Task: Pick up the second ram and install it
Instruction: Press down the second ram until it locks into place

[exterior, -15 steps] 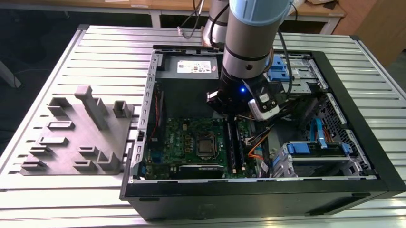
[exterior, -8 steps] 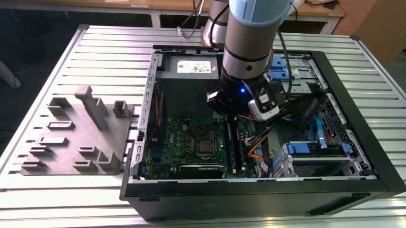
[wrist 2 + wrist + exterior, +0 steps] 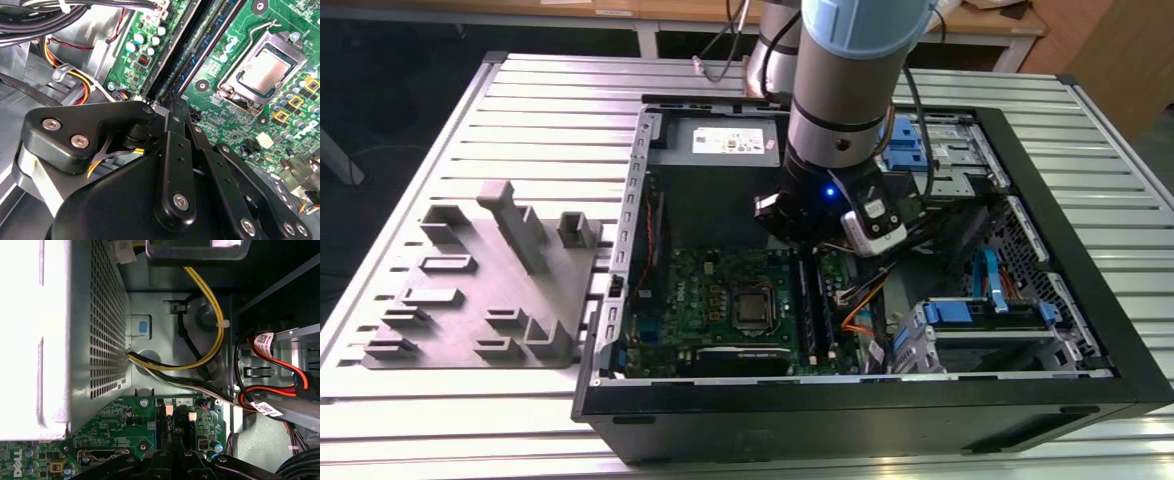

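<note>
Second wrist view showed my gripper [image 3: 172, 102] with fingers pinched nearly together over the slots on the green board [image 3: 235, 107], beside the silver processor [image 3: 263, 71]. The ram [image 3: 197, 45] was a long, narrow, dark strip standing in its slot, running away from the fingertips; whether I gripped it, I couldn't tell

green motherboard [image 3: 720, 300], black hand [image 3: 172, 107], grey slotted block [image 3: 494, 290]
</note>
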Motion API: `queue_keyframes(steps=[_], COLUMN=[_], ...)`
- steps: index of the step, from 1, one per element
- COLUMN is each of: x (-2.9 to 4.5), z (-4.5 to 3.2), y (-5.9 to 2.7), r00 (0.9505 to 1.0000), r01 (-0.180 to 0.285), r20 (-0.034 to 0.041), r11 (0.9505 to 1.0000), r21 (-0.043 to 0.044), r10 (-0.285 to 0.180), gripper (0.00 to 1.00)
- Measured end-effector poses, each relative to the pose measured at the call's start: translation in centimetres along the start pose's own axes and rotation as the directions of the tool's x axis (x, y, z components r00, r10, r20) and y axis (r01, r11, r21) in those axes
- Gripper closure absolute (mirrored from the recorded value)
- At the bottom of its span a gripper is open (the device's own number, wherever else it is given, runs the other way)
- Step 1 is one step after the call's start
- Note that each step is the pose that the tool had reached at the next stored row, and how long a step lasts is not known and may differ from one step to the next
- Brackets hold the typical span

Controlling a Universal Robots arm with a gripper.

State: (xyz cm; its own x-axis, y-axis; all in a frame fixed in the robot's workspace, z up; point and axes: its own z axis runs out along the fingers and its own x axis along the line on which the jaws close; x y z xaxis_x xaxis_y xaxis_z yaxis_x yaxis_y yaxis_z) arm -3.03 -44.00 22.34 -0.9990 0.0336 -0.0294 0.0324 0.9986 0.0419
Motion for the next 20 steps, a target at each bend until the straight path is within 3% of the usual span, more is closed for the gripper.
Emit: queue_keyframes(steps=[20], x=[0.01], z=[0.51], y=[-0.02], r00=[1.0000], r01=[0.000], r20=[0.0001], r11=[1.0000], r21=[-0.0003], r10=[0.000], gripper=[0.93])
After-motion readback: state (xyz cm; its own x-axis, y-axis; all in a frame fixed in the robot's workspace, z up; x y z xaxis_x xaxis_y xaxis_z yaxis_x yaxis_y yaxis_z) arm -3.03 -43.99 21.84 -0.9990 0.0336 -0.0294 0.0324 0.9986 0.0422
